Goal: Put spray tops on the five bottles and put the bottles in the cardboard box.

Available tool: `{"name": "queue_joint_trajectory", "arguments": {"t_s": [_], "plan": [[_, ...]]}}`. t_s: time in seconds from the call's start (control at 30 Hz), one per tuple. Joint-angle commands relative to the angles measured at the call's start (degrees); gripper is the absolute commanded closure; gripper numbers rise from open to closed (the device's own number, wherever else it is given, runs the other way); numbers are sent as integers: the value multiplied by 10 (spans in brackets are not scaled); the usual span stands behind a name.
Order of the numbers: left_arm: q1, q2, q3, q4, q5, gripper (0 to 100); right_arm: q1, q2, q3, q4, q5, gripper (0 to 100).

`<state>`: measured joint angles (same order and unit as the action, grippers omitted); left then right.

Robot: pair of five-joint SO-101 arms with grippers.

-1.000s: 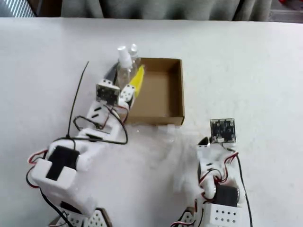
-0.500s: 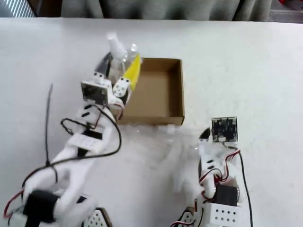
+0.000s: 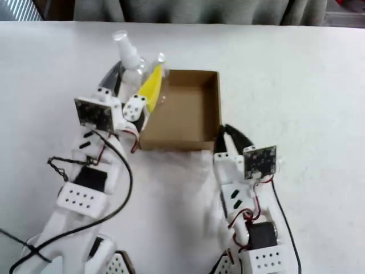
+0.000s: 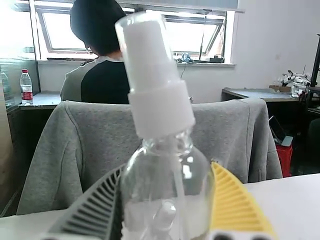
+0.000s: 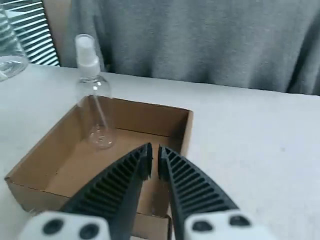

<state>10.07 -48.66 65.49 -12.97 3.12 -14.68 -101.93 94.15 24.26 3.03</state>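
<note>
I classify this site as an office that doubles as a robotics lab. Supporting evidence:

- A wide window (image 4: 55, 30) runs along the far wall.
- A desk (image 4: 260, 93) stands below it and carries small equipment.
- A water bottle (image 4: 26, 86) sits on a side counter.
- A grey garment (image 4: 65, 150) hangs over what looks like a chair back, just behind the white table (image 3: 296, 74).
- Slatted blinds (image 5: 30, 35) cover a second opening (partly cut off at the edge).
- The white arms (image 3: 85, 188), with their loose cables and bare circuit boards, indicate the lab use.
</note>
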Motion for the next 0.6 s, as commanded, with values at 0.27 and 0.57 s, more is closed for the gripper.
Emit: {"name": "queue_joint_trajectory", "arguments": {"t_s": [0.27,0.57], "plan": [[6,-46,-206,295,94,979,-218,-14,-115,-15,-7,982],[39,-47,-217,362,90,979,-320,-13,-129,-15,-7,982]]}}
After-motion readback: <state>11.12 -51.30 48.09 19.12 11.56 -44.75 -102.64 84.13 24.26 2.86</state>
